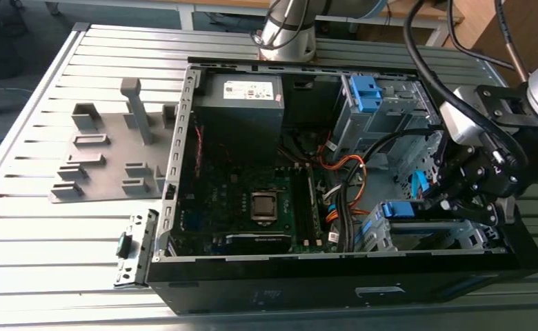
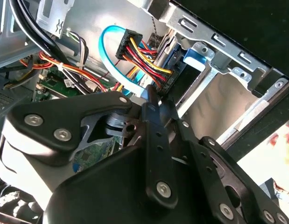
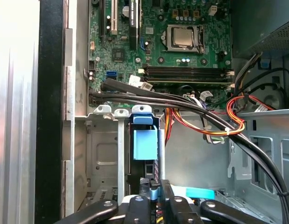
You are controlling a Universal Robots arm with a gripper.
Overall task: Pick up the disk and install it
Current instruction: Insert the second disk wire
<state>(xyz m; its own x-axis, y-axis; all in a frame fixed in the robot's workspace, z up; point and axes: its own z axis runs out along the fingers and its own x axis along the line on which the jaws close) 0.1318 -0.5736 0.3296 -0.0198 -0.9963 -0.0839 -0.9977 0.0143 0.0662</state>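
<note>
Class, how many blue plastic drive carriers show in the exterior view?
2: the far carrier in the upper drive cage, the near carrier by the gripper; more may be hidden.

1. table (image 1: 30,234): grey slatted metal, under everything in the exterior view.
2. case (image 1: 343,293): open black tower lying on its side, mid-table.
3. fixture (image 1: 112,162): grey plate with upright blocks, at nine o'clock of the case, just beside it.
4. power supply (image 1: 241,103): grey box with a white sticker, at ten o'clock inside the case.
5. motherboard (image 1: 241,179): on the case floor, at eight o'clock from the case's centre.
6. cpu (image 1: 263,205): in its socket on the motherboard.
7. bracket (image 1: 365,88): blue, at one o'clock in the case, on the silver drive cage (image 1: 393,110).
8. wires (image 1: 347,186): orange, red and yellow bundle, at three o'clock of the cpu.
9. blue cable (image 2: 107,51): looped beside the wires' plug in the second wrist view.
</note>
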